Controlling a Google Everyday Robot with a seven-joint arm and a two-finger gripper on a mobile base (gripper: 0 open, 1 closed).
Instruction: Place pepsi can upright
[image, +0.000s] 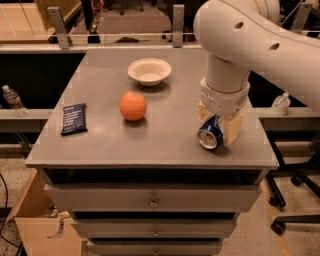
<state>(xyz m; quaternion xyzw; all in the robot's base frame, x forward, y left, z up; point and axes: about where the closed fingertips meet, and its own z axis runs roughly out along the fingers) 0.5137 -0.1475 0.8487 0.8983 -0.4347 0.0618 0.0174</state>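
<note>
You are viewing a grey cabinet top (170, 140) with drawers below and a railing behind. A white bowl (149, 71) is sitting at 12 o'clock, an orange (133, 106) left of centre, and a dark wrapper (74, 119) at 9. At 4 o'clock the gripper (217, 127) is clenching the pepsi can (210, 136), which is tilting with its silver end towards you.

The white arm (240, 35) is bent down from the upper right. The gripper (216, 131) is pointed down near the right front edge of the table (165, 145), and the pepsi can (209, 136) is clamped between its tan fingers (233, 131).
</note>
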